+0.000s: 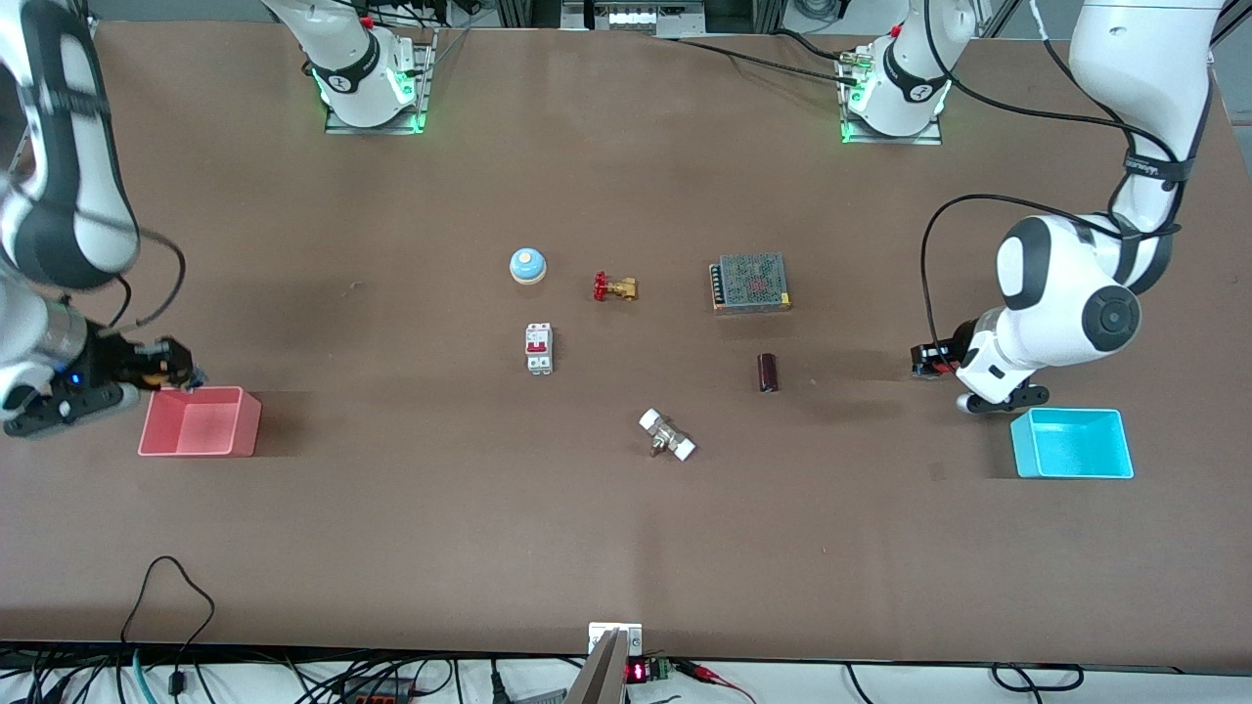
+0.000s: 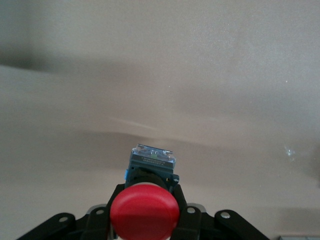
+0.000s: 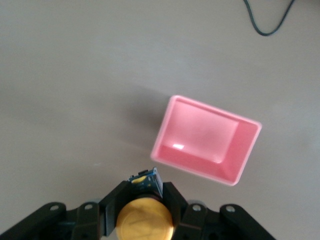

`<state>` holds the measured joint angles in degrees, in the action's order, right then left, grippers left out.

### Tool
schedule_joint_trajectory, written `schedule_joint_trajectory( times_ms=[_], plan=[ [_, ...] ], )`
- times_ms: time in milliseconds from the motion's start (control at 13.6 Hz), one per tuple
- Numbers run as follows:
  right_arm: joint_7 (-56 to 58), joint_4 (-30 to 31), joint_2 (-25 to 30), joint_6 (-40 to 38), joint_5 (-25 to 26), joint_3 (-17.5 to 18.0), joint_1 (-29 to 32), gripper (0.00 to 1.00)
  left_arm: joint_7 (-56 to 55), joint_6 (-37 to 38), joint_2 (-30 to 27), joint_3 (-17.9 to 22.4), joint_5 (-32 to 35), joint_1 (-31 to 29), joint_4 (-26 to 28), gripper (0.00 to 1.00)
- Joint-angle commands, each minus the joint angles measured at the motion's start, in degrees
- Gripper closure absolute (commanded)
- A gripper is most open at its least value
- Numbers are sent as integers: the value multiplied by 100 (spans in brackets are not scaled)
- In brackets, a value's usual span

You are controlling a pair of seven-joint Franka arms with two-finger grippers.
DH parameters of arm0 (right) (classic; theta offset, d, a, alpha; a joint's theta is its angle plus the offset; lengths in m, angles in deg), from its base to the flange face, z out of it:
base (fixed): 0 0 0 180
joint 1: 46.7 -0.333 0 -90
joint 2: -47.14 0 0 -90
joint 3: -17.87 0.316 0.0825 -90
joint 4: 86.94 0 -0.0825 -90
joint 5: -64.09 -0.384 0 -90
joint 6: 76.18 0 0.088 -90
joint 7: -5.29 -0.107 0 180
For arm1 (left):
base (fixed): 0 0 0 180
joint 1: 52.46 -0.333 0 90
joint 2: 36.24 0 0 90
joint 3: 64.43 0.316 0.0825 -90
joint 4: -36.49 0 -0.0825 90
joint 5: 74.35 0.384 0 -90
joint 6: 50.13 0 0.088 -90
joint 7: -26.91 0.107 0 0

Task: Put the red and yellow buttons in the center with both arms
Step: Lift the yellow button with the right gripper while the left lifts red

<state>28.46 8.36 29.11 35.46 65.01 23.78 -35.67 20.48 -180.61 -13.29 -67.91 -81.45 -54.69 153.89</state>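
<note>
Both buttons look small, light and rigid, with slick rounded caps, so the squarer black body under the cap seems the safer hold; each gripper is already clamped there. The left gripper (image 1: 931,360) carries the red button (image 2: 144,211) above bare table beside the cyan bin (image 1: 1072,444). The right gripper (image 1: 176,371) holds the yellow button (image 3: 145,219) by the pink bin (image 1: 201,421), both well apart from the center (image 1: 626,372).

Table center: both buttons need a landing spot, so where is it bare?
Bare: table between white connector and the front camera's edge; also between pink bin and breaker. Crowded: around brass valve, bell and capacitor.
</note>
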Motion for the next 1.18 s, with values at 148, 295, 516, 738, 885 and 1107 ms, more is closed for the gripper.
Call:
schedule_joint_trajectory(
  times_ms=[148,295,516,738,885,1107],
  plan=[
    [-2470,225,82,-65,-14,613,-846,71,-260,-784,-264,-66,-134,38,739,74],
    [-3279,312,-199,495,92,613,-1409,71,-499,-1066,-229,-100,-125,108,907,74],
    [-4177,497,-560,1103,899,613,-1911,71,-569,-1102,-133,-101,-125,126,916,56],
    [-4601,559,-850,1543,1050,613,-2167,71,-499,-1023,-429,-109,-116,126,733,0],
    [-4785,655,-1052,1885,1094,613,-2263,71,-499,-630,-676,-101,-116,109,295,0],
    [-4900,814,-1290,2308,1226,613,-2378,71,-386,74,-686,-31,-64,30,-681,0]
  ],
)
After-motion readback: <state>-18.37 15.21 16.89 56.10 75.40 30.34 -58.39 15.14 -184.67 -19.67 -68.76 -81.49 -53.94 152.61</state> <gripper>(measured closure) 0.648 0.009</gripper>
